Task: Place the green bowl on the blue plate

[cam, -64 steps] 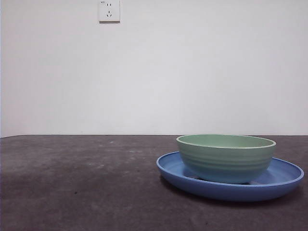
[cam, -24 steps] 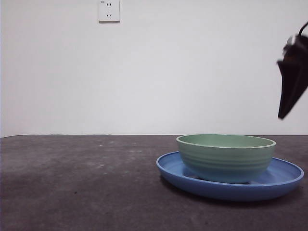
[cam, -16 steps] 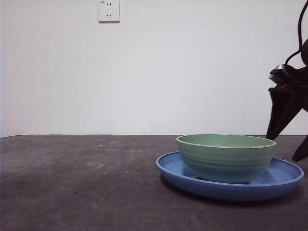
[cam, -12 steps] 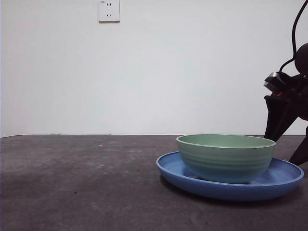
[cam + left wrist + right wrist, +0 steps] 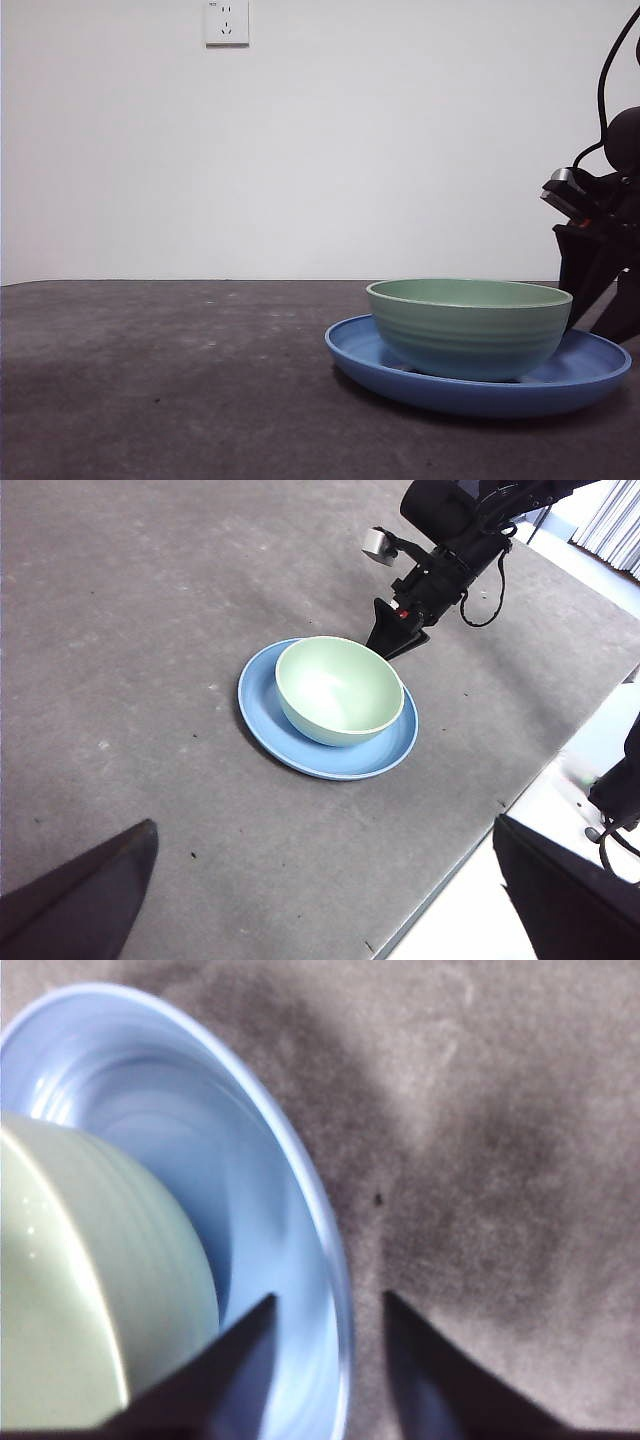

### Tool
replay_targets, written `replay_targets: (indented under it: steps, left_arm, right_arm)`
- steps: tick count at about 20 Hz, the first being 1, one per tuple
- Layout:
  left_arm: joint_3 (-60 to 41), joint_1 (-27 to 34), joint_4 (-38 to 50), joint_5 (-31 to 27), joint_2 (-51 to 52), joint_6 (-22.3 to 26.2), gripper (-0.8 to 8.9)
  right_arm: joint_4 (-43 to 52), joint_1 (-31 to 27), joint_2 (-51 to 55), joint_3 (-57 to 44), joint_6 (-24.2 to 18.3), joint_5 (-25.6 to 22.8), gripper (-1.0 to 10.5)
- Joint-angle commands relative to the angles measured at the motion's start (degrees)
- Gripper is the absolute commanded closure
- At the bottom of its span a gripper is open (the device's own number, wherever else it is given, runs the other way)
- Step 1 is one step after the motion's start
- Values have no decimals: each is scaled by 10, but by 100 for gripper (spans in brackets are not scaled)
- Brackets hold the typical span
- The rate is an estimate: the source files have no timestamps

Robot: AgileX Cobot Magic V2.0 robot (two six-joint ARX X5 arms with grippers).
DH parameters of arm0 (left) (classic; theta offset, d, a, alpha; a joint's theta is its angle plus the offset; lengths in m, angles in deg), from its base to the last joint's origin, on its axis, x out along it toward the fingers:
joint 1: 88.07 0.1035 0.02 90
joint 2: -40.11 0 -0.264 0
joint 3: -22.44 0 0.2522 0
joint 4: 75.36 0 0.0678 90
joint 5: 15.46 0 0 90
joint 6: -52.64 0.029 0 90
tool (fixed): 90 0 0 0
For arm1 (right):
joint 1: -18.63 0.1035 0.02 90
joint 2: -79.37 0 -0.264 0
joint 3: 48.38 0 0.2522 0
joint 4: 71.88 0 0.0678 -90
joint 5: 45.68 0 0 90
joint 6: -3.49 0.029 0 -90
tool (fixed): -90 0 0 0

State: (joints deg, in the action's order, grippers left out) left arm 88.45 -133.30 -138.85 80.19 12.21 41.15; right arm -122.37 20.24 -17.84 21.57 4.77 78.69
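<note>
The green bowl (image 5: 469, 327) sits upright inside the blue plate (image 5: 590, 372) on the dark table, right of centre in the front view. My right gripper (image 5: 598, 300) is low, just behind the plate's right rim. In the right wrist view it (image 5: 330, 1298) is open, with one jaw over the plate's inner slope beside the bowl (image 5: 90, 1300) and the other outside the plate rim (image 5: 325, 1230). The left wrist view shows the bowl (image 5: 338, 688), the plate (image 5: 262, 712) and the right gripper (image 5: 395, 637) from high above. My left gripper (image 5: 323, 825) is open and empty, well above the table.
A white wall socket (image 5: 227, 22) is on the wall behind. The table's edge (image 5: 470, 850) runs past the plate in the left wrist view, with white floor beyond it.
The right arm came in from the upper right and dropped to the plate's right rim. The bowl and plate have not moved.
</note>
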Motion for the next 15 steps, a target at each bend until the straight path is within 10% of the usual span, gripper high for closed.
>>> replay_targets:
  steps: [1, 15]
  left_arm:
    - [6, -5, 5, -3, -1, 5, 188]
    - [6, -5, 13, -3, -1, 5, 188]
  right_arm:
    - [2, 2, -12, 9, -3, 2, 875]
    - [-16, 5, -17, 35, 31, -29, 936]
